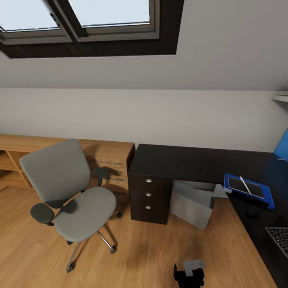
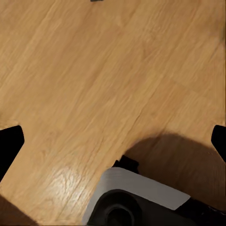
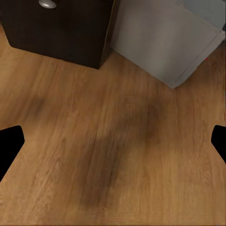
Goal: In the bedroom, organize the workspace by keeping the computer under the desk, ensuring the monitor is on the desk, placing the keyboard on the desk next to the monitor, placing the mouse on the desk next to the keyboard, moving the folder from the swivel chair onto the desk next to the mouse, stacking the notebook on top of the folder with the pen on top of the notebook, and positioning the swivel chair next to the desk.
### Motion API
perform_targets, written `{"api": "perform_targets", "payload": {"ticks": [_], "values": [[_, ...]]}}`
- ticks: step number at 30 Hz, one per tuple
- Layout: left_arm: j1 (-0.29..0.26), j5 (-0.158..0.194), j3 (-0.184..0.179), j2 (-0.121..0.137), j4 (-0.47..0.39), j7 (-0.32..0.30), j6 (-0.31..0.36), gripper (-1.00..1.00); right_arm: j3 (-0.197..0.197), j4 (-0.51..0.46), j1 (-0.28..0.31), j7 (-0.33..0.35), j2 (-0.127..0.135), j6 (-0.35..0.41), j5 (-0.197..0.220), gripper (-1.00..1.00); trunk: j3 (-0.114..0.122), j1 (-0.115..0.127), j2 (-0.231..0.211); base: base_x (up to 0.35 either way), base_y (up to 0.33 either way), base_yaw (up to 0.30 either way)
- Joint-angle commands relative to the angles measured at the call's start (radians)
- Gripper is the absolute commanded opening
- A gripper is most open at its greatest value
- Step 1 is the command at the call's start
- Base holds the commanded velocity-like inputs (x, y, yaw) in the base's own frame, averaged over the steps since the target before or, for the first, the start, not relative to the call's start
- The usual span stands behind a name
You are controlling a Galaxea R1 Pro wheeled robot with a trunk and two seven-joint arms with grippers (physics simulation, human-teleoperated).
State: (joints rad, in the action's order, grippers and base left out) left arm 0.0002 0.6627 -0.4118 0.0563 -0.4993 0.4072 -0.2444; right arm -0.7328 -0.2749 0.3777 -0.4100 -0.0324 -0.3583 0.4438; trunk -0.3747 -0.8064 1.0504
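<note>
The grey swivel chair (image 1: 66,192) stands on the floor left of the black desk (image 1: 172,160), apart from it. The light grey computer (image 1: 194,205) (image 3: 165,40) sits under the desk beside the drawer unit. On the desk's right wing lies the blue folder (image 1: 269,197), the dark notebook (image 1: 252,187) on it and the white pen (image 1: 245,185) on top. A small dark lump (image 1: 251,214) beside the folder may be the mouse. The keyboard (image 1: 280,238) shows at the right edge. The monitor is partly out of view. My left gripper (image 2: 113,141) and right gripper (image 3: 113,141) hang open over bare floor.
A black drawer unit (image 1: 149,196) (image 3: 56,28) with silver knobs carries the desk's left end. A low wooden shelf unit (image 1: 108,156) runs along the wall behind the chair. The monitor's blue screen shows at the far right. Part of my own arm (image 1: 190,274) shows low in the head view.
</note>
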Motion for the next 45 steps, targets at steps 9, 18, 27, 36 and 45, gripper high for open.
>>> {"api": "perform_targets", "payload": {"ticks": [9,18,27,36,45], "values": [[0.002,0.013,-0.007,-0.002,0.062,0.004,-0.005,1.00,-0.006,0.127,0.001,-0.004,0.000,-0.128,0.011,1.00,0.027,0.035,-0.063,0.000,0.000,0.133],[0.002,0.012,-0.006,-0.002,0.067,0.004,-0.012,1.00,-0.009,0.260,0.001,-0.004,0.001,-0.310,0.008,1.00,0.056,0.069,-0.126,0.000,0.000,0.276],[0.002,0.010,-0.005,-0.004,0.067,0.005,-0.061,1.00,-0.010,0.293,-0.033,-0.006,0.002,-0.510,0.009,1.00,0.084,0.104,-0.189,0.000,0.000,0.279],[0.002,0.008,-0.008,-0.007,0.111,0.005,-0.081,1.00,-0.010,0.292,-0.040,-0.004,-0.001,-0.526,0.006,1.00,0.112,0.138,-0.252,0.000,0.000,0.280],[0.002,0.007,-0.009,-0.009,0.116,0.005,-0.081,1.00,-0.008,0.287,-0.040,-0.004,-0.004,-0.437,0.013,1.00,0.140,0.173,-0.315,0.000,0.000,0.280]]}}
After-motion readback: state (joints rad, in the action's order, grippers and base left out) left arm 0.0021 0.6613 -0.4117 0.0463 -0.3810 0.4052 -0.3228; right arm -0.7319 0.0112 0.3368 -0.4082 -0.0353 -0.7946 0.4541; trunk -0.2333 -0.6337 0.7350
